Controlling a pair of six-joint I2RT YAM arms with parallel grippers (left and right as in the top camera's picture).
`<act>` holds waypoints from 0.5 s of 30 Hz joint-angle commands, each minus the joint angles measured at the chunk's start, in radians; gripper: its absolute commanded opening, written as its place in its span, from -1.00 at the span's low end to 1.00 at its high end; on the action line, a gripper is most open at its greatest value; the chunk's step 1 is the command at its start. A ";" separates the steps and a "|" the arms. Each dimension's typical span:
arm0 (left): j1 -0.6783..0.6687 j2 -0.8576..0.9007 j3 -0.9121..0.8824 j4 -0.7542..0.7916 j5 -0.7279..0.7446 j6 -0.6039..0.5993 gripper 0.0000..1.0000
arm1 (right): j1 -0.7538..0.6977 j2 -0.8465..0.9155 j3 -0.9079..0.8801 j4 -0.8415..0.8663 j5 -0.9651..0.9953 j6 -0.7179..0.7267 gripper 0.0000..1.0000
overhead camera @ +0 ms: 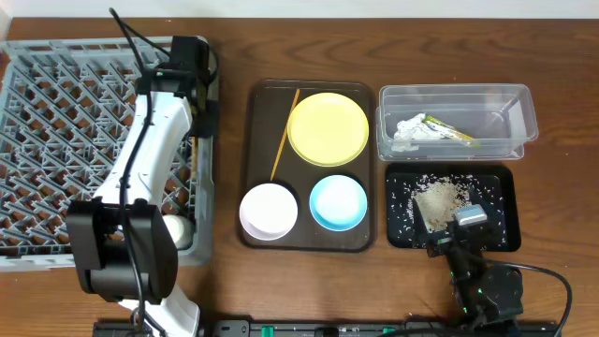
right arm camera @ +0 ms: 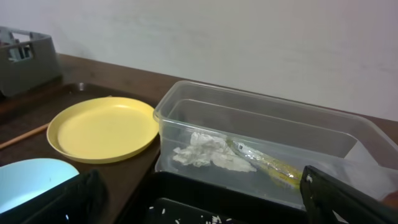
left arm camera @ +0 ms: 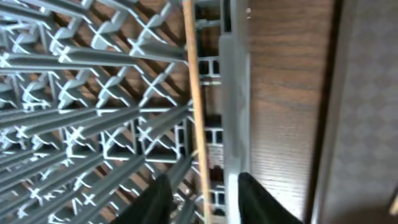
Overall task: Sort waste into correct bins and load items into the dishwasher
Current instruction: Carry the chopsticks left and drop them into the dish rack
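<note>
My left gripper (left arm camera: 202, 182) hangs over the right rim of the grey dish rack (overhead camera: 56, 140). Its jaws stand slightly apart, and a wooden chopstick (left arm camera: 196, 112) runs lengthwise between them without touching either finger. A second chopstick (overhead camera: 284, 134) lies on the brown tray beside the yellow plate (overhead camera: 328, 128), the white bowl (overhead camera: 269, 210) and the light-blue bowl (overhead camera: 338, 202). The clear tub (overhead camera: 515, 103) holds the crumpled tissue (overhead camera: 409, 131) and the yellow-green wrapper (overhead camera: 449, 131). Rice crumbs (overhead camera: 440, 198) lie in the black tray (overhead camera: 501, 178). My right gripper (right arm camera: 208, 199) is open and empty at that tray's near edge.
The brown serving tray (overhead camera: 257, 103) sits between the rack and the two bins. A strip of bare wooden table (left arm camera: 280, 93) separates the rack's rim from it. The left arm (overhead camera: 154, 140) stretches across the rack's right side.
</note>
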 commanded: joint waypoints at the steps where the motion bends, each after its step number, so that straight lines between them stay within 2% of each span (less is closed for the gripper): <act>1: 0.001 -0.024 0.023 -0.026 0.024 0.004 -0.18 | -0.004 -0.006 -0.004 -0.001 -0.004 -0.010 0.98; 2: -0.001 -0.038 0.034 -0.036 0.029 -0.023 -0.17 | -0.004 -0.006 -0.004 -0.001 -0.004 -0.010 0.99; 4: -0.009 -0.072 0.039 -0.035 0.148 -0.072 -0.17 | -0.004 -0.006 -0.004 -0.001 -0.004 -0.010 0.99; 6: -0.027 -0.091 0.039 -0.030 0.351 -0.071 -0.17 | -0.004 -0.006 -0.004 -0.001 -0.004 -0.010 0.99; 8: -0.054 -0.090 0.037 -0.023 0.483 -0.071 -0.17 | -0.004 -0.006 -0.004 -0.001 -0.004 -0.010 0.99; 15: -0.174 -0.015 -0.031 -0.005 0.400 -0.069 -0.17 | -0.004 -0.006 -0.004 -0.001 -0.004 -0.010 0.98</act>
